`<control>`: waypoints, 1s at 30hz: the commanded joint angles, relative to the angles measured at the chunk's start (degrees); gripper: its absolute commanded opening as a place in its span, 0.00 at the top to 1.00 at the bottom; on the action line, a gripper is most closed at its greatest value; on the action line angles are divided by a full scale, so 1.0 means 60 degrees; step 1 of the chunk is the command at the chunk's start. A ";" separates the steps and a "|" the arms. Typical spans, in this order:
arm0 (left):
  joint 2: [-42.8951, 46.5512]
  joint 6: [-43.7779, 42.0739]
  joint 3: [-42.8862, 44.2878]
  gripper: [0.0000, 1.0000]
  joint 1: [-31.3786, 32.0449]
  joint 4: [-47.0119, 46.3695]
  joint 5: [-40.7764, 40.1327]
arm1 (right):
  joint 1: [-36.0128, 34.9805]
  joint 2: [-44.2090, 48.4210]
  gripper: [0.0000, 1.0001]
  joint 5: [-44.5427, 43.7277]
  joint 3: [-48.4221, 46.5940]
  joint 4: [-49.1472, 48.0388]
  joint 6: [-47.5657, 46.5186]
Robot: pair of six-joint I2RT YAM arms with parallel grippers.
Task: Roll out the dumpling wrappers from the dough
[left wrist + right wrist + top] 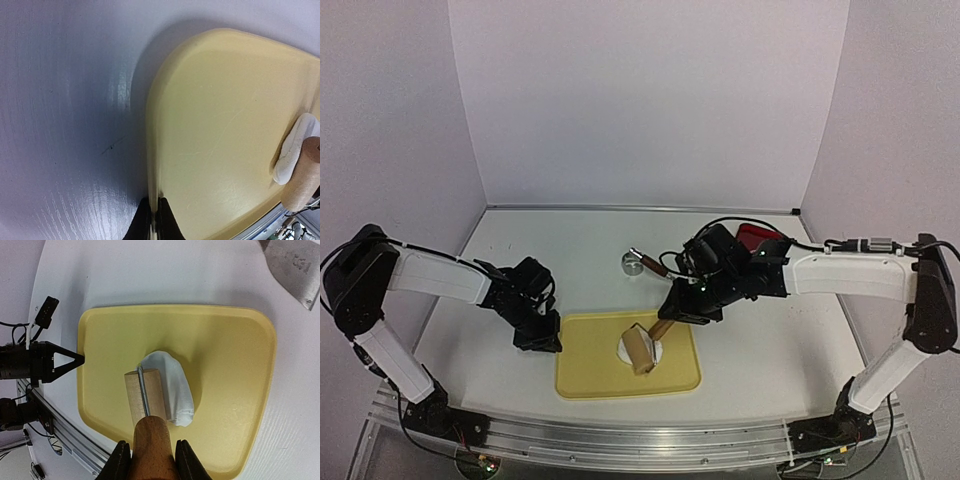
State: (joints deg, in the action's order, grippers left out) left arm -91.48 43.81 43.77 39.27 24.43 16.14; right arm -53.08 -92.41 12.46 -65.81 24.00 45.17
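Held the left rim of the yellow tray (210, 125) pinched in the closed left gripper (154, 215). Found the dough (176, 385) mid-tray, a half-flattened oval under the rolling pin (144, 395). Gripped the pin's handle tight in the right gripper (152, 460). Judged flattening under way; next called for even, steady strokes across the whole lump
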 commanded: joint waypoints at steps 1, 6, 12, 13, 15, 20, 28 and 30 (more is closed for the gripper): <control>0.0270 -0.0104 -0.0341 1.00 0.0121 0.0367 -0.0286 | 0.0338 0.0316 1.00 -0.2418 0.1036 0.2476 -0.0224; 0.0377 -0.0080 -0.0381 1.00 0.0121 0.0350 -0.0282 | 0.0410 0.0186 1.00 -0.2188 0.1141 0.2480 -0.0424; 0.0334 -0.0056 -0.0332 1.00 0.0121 0.0294 -0.0216 | 0.0034 -0.1228 1.00 -0.1602 0.0122 0.2014 -0.0709; 0.0321 -0.0062 -0.0332 1.00 0.0121 0.0285 -0.0215 | -0.0034 -0.1444 1.00 -0.1444 -0.0048 0.1901 -0.0759; 0.0291 -0.0052 -0.0337 1.00 0.0121 0.0226 -0.0197 | -0.0207 -0.1845 1.00 -0.1280 -0.0363 0.1843 -0.0894; 0.0199 0.0000 -0.0314 1.00 0.0121 0.0157 -0.0186 | -0.0259 -0.2080 1.00 -0.1343 -0.0559 0.1880 -0.0952; -0.0048 0.0052 -0.0249 1.00 0.0118 -0.0141 -0.0045 | -0.0254 -0.2569 1.00 -0.1063 -0.0889 0.1903 -0.1119; -0.0109 0.0048 -0.0214 1.00 0.0125 -0.0164 -0.0025 | -0.0255 -0.2682 1.00 -0.1115 -0.0945 0.1927 -0.1100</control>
State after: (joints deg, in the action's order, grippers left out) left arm -90.31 45.47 42.65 39.42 24.50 15.34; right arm -54.36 -100.56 12.77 -74.80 26.49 41.71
